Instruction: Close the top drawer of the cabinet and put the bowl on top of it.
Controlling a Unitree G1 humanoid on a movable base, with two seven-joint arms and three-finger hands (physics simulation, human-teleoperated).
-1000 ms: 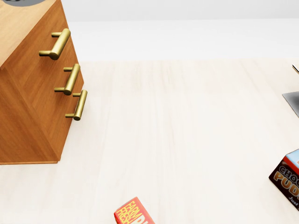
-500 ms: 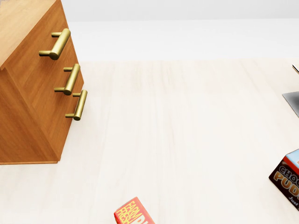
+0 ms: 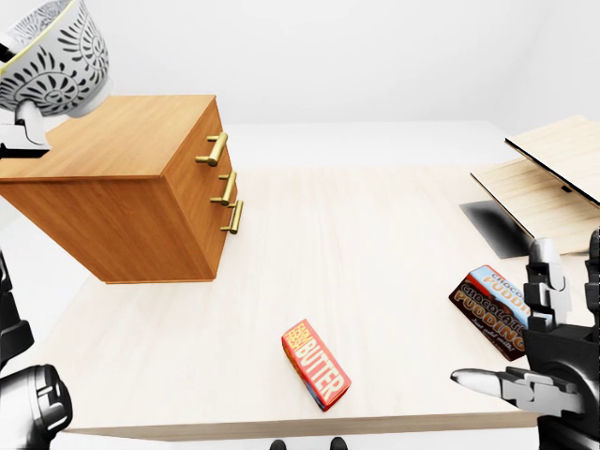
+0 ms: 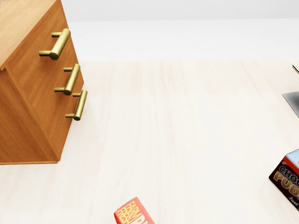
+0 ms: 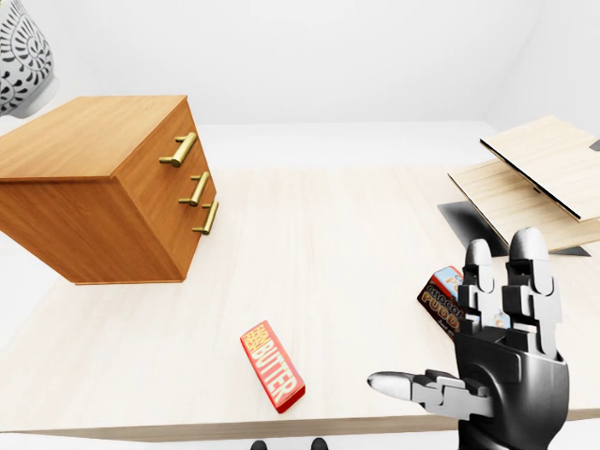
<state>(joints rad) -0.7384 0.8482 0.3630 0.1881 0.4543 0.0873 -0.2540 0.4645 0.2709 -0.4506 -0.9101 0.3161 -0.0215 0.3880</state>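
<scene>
The top drawer (image 3: 199, 155) of the cabinet (image 3: 112, 206) sat shut, so the left hand (image 3: 21, 131) gripped the bowl (image 3: 58, 58) above it for placing; the right hand (image 5: 502, 347) hung open, well apart

The brown wooden box-shaped cabinet (image 3: 122, 187) stands on the pale wooden table (image 3: 375, 234), at its left in the left-eye view. The white patterned ceramic bowl (image 3: 52, 56) hangs above the cabinet's upper-left corner. 3 brass bar handles (image 3: 225, 187) line the cabinet's right face. Lower right of the cabinet lies the red cardboard butter box (image 3: 317, 364). Farther right lies the dark cardboard pudding box (image 3: 492, 302). The 2 stacked pale wooden boards (image 3: 544, 178) lie well right of the cabinet.
</scene>
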